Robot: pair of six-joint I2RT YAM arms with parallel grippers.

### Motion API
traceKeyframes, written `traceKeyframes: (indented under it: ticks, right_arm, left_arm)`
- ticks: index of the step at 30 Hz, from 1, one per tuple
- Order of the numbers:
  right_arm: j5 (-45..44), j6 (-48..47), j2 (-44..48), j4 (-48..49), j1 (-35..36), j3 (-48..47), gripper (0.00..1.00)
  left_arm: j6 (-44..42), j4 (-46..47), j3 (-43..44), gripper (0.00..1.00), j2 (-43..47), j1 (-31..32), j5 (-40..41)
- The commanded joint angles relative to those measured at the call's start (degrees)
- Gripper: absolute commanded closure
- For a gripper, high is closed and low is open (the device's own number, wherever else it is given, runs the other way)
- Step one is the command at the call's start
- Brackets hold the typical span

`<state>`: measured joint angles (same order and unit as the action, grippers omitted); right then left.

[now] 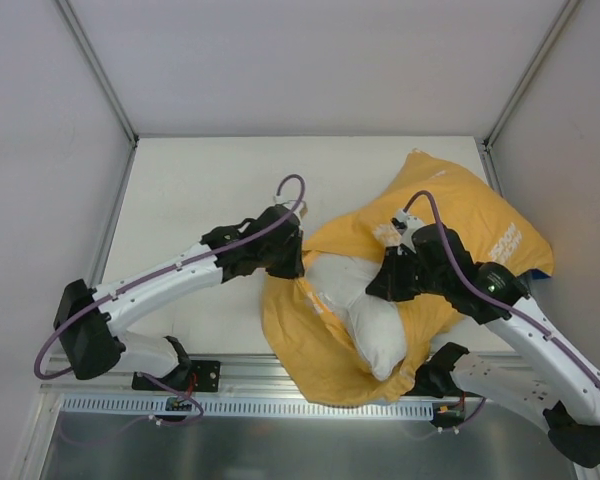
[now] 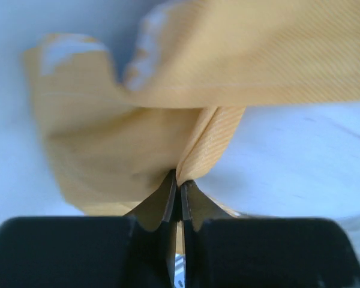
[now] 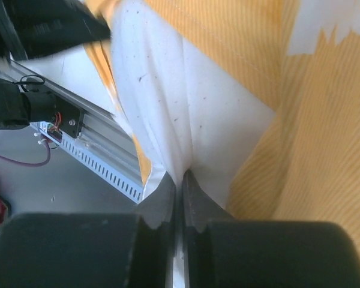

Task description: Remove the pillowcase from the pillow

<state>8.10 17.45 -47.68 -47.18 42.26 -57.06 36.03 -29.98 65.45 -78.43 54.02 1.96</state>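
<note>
The mustard-yellow pillowcase (image 1: 460,215) lies crumpled at the right of the table, its open end spread toward the near edge. The white pillow (image 1: 365,310) sticks out of that opening. My left gripper (image 1: 298,262) is shut on a fold of the pillowcase edge (image 2: 210,135) at the pillow's left. My right gripper (image 1: 380,283) is shut on a pinch of the white pillow fabric (image 3: 186,114), with yellow cloth (image 3: 312,144) beside it. The far part of the pillow is hidden inside the cover.
The pale table (image 1: 200,190) stretches left and back of the cloth. A metal rail (image 1: 230,400) runs along the near edge, with the pillowcase hanging over it. Frame posts and white walls (image 1: 100,70) bound the cell.
</note>
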Motion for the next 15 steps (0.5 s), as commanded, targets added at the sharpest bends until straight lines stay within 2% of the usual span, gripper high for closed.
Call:
traceKeyframes:
  ticks: [1, 3, 6, 10, 15]
  right_arm:
    - [-2.03, -2.50, 4.78, -2.91, -0.07, -5.78, 0.99]
    - [-0.90, -3.47, 7.33, -5.46, 0.01, -6.40, 0.99]
    - [1.13, -4.44, 11.46, -7.57, -0.07, -6.31, 0.99]
    - [1.39, -3.66, 17.00, -9.33, -0.07, -7.19, 0.99]
    - [3.41, -2.60, 18.59, -8.37, 0.01, -8.16, 0.99]
  left_arm:
    - [1.41, -3.42, -5.57, 1.00, 9.14, -10.14, 4.03]
    - [0.89, -2.90, -7.35, 1.00, 11.28, -17.58, 2.45]
    - [0.18, -2.28, -8.67, 1.00, 11.64, -24.28, -1.51]
    - [-0.35, 1.04, -8.50, 1.00, 6.91, -26.94, -5.98]
    - [0.97, 6.33, -4.90, 1.00, -0.65, -27.48, -10.47]
